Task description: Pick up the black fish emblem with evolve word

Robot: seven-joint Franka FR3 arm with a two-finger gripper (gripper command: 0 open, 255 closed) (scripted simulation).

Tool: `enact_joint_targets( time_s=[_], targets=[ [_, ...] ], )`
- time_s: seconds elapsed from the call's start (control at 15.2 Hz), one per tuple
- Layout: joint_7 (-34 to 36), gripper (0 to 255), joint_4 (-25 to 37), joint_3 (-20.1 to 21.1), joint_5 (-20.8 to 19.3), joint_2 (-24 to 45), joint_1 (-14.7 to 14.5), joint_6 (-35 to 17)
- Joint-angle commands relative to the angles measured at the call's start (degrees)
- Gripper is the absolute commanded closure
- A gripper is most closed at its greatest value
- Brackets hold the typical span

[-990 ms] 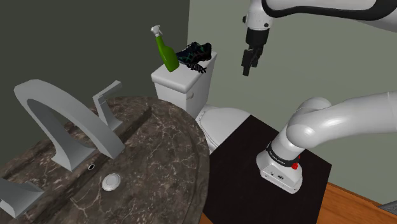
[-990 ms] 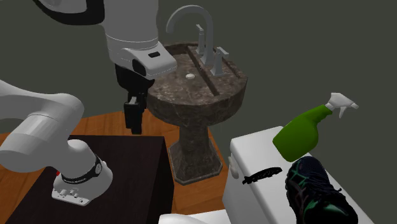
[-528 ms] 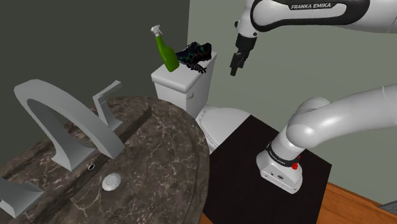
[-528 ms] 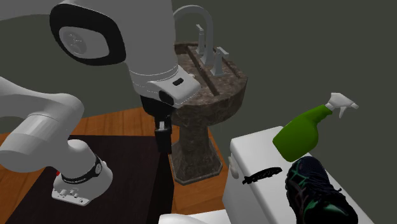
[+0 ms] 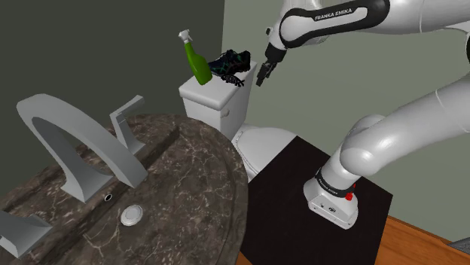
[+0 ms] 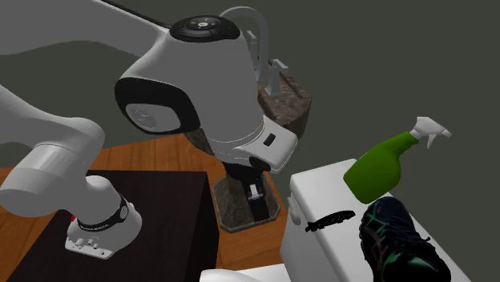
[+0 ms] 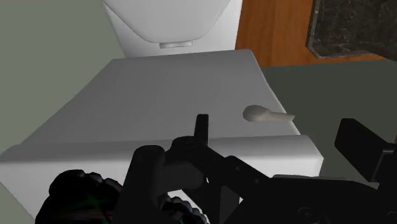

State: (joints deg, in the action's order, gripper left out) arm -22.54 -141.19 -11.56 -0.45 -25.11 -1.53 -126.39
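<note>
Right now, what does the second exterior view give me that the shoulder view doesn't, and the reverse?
Second exterior view: the black fish emblem lying flat on the toilet tank, clearly apart from the dark shoe, plus the sink's pedestal. Shoulder view: the basin's drain; there the dark shapes by the shoe merge. Both: the green spray bottle, shoe, tank, and the gripper close by the tank.

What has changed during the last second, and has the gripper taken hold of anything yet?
The gripper moved toward the shoulder view's left, closing on the white toilet tank. In the second exterior view it went right and lower. Its fingers are open and hold nothing. The black fish emblem, the green spray bottle and the dark shoe stayed in place on top of the tank.
</note>
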Motion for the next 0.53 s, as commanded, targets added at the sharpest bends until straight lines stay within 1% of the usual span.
enact_joint_targets(
  time_s=[0.0, 0.13, 0.26, 0.46],
  targets=[
    [-3.0, 0, 0.7, -1.7, 1.8, 3.2, -0.9, -5.2],
    [-6.4, 0, 2.1, -3.4, 4.5, 6.8, -2.2, -9.7],
    [-10.4, 0, 4.0, -5.1, 8.0, 10.5, -3.7, -13.8],
    [-17.7, 0, 7.6, -7.6, 15.2, 16.3, -6.0, -18.7]
  ],
)
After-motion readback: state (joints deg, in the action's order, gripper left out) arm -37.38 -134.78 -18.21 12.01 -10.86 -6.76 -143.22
